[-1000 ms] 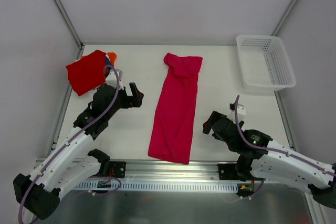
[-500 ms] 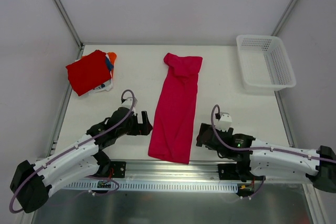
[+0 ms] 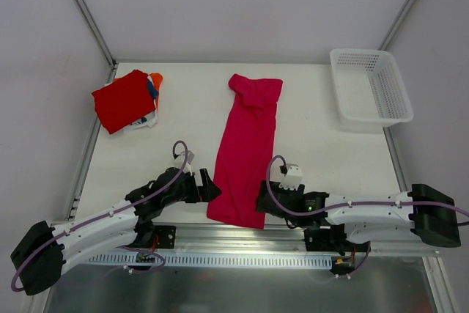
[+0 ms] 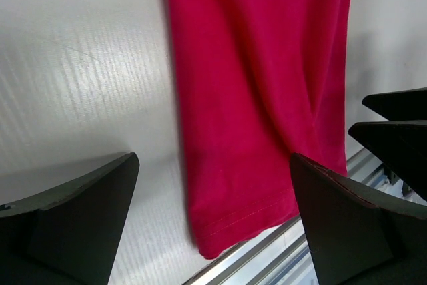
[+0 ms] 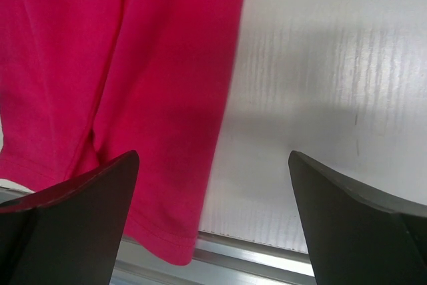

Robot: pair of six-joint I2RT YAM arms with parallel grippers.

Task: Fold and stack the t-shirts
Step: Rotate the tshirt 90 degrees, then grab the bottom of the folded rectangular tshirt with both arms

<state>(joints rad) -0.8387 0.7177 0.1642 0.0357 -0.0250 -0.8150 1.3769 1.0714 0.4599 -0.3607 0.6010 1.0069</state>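
Note:
A magenta-pink t-shirt, folded into a long strip, lies flat down the middle of the table. Its near hem reaches the front edge. My left gripper is open at the hem's left corner, and in the left wrist view the shirt runs between the spread fingers of that gripper. My right gripper is open at the hem's right corner. In the right wrist view the shirt's edge lies by the left finger of that gripper. A red folded t-shirt tops a stack at the back left, with orange, blue and white cloth showing beneath it.
A white mesh basket stands at the back right corner. A metal rail runs along the table's front edge just under the hem. The frame's slanted posts rise at the left and right sides.
Both arms have swung down and inward toward the front edge. The left gripper came from near the red stack, and both now flank the pink shirt's near hem. The shirt has not moved.

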